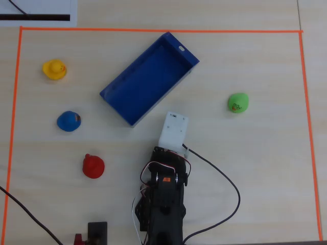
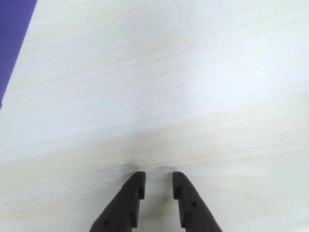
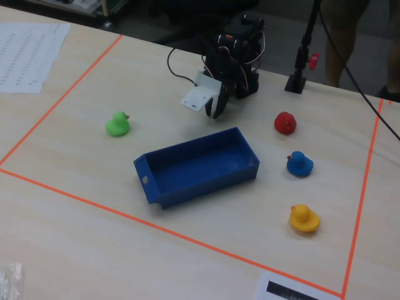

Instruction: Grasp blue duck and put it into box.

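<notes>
No legible writing | box oval mark, possibly a label

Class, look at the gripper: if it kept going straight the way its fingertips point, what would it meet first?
Probably the bare table: the gripper points down at empty wood beside the box, empty.

Four spare ducks on a taped table

A yellow duck, blue duck, red duck and green duck sit well apart inside the orange tape border on the pale wooden table.
</notes>
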